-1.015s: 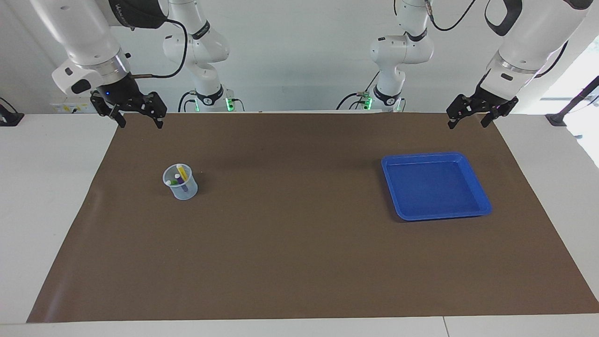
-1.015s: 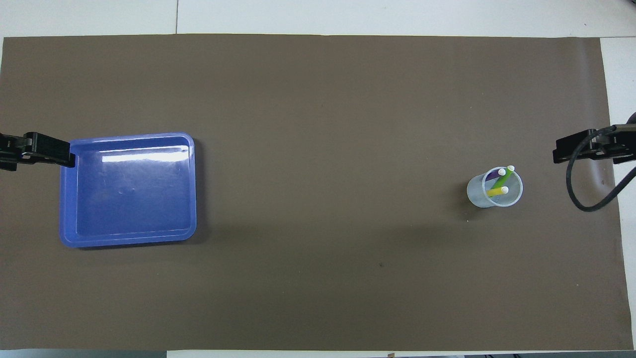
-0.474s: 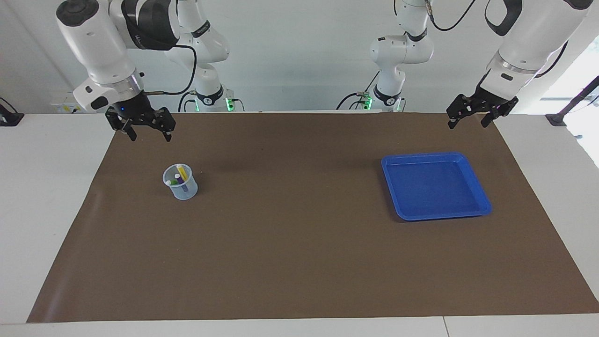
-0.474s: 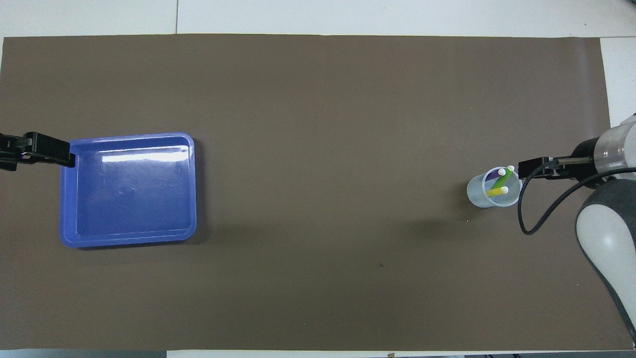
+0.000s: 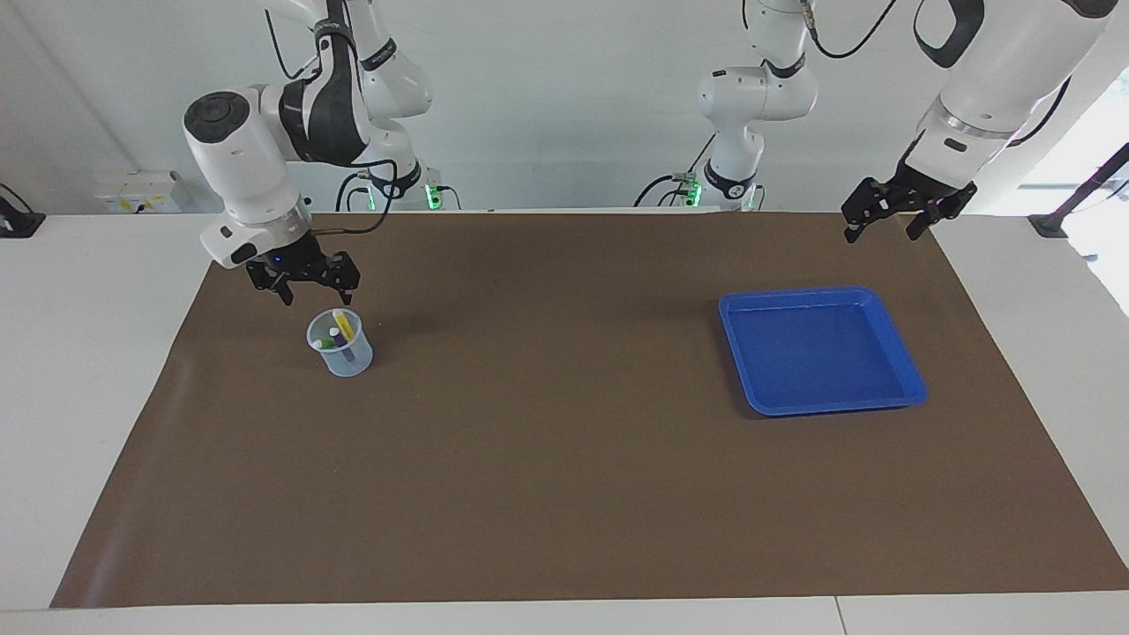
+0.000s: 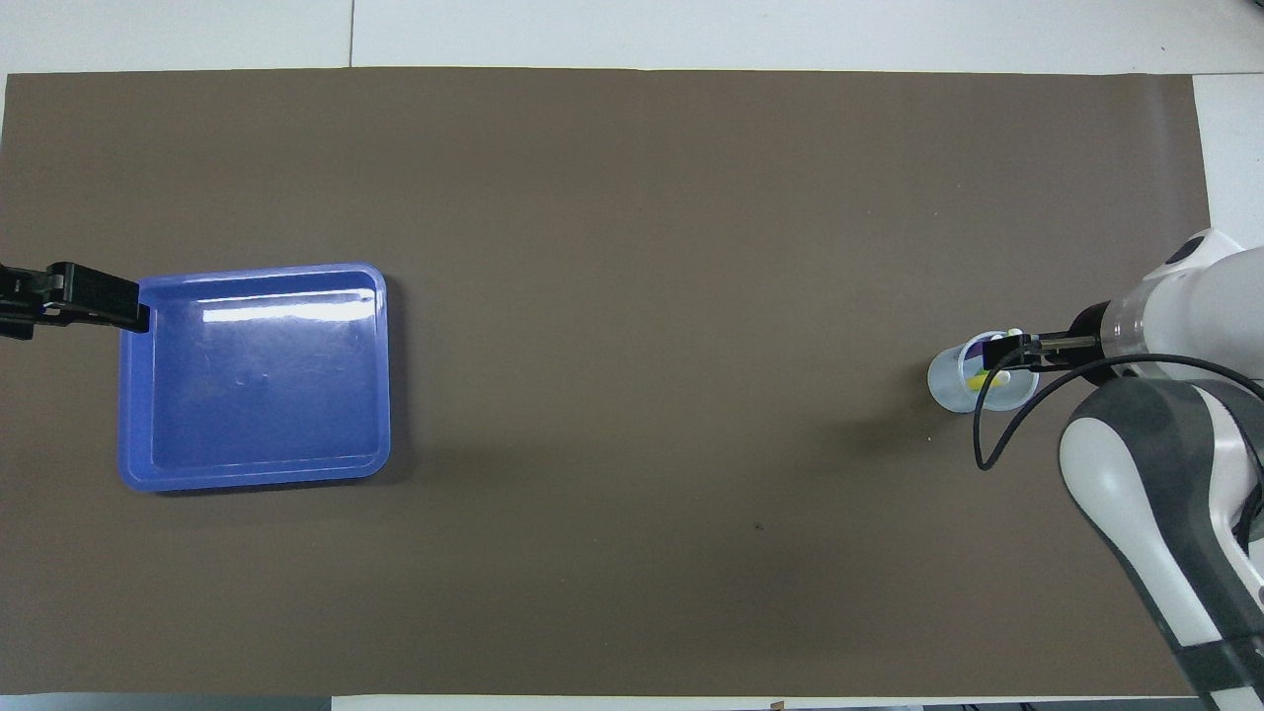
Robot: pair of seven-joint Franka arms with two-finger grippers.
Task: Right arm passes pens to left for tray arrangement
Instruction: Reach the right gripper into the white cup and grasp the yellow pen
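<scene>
The pens (image 5: 339, 332) stand together in a small clear cup (image 5: 340, 344) on the brown mat (image 5: 564, 476), toward the right arm's end of the desk (image 5: 79, 353). Three of them lean inside it: a yellow one, a green one and a purple one, each with a pale cap poking up near the rim. The cup stands upright.

The right claw (image 5: 302, 284) hangs just over the cup's rim on the side nearer the robots, fingers spread wide and holding nothing. From overhead it covers part of the cup's mouth, but the facing view shows it clear of the pens.

The blue tray (image 5: 891, 322) lies flat on the mat toward the left arm's end of the desk, well apart from the cup, with nothing in it.

The left claw (image 5: 885, 223) waits in the air over the mat's edge by the tray's corner, its fingers wide and empty.
</scene>
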